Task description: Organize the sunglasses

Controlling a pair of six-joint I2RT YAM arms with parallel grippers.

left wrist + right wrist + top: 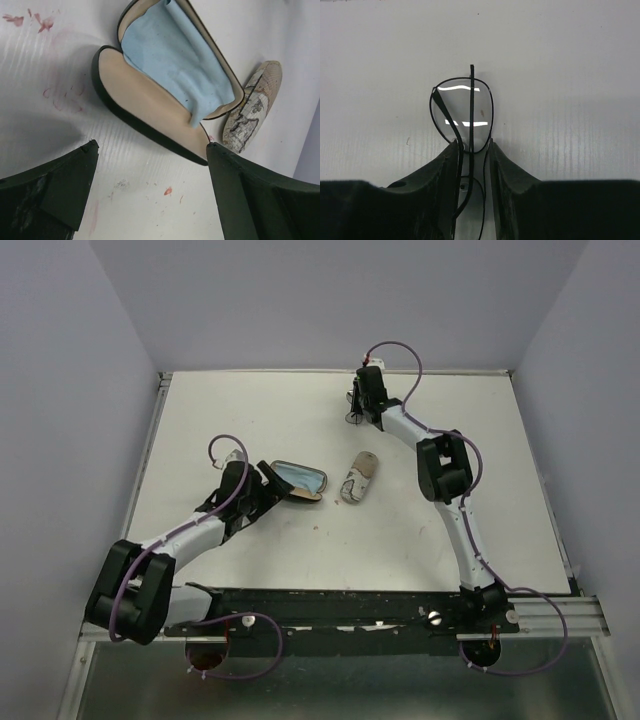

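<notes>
Well, right end effector straddles dark glasses on the far surface, clamp unclear; thin wire frame could twist or slip out; left end effector wide apart by case.

Robotics lab test cell, I'd say: bare white table boxed in by plain lavender walls, left arm and right arm bolted onto a black rail (purple cables looping off both), fixed overhead camera view.
</notes>
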